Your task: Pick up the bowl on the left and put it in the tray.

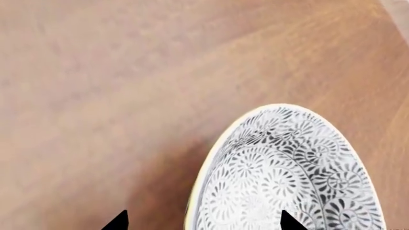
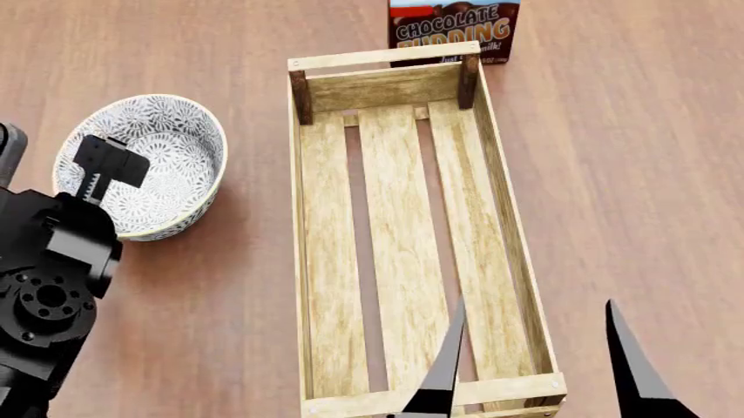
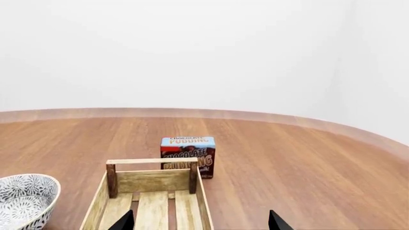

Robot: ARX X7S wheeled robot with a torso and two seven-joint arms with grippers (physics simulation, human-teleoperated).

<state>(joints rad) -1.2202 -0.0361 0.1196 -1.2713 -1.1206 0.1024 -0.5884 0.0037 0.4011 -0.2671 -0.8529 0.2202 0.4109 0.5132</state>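
Right tool [image 2: 529,366] sits closest, at the bottom edge of the head view, two dark fingertips spread apart, nothing between them, one tip over the near end of the tray [image 2: 503,205], the other over bare wood surface [image 2: 651,174]. Left tool [image 2: 107,165] at the left of the head view, above the bowl [image 2: 174,131], its black fingers over the near-left part of the bowl; in the left wrist view the two tips [image 1: 118,221] are well apart with the bowl rim between them, one tip over the bowl interior, one outside, no grip visible. Bowl stands upright on the surface, left of the tray, close but not touching, not inside it. Tray is long, slatted, holds nothing. Chocolate pudding box [image 2: 456,30] stands upright just beyond the tray's far end, top centre of the head view.
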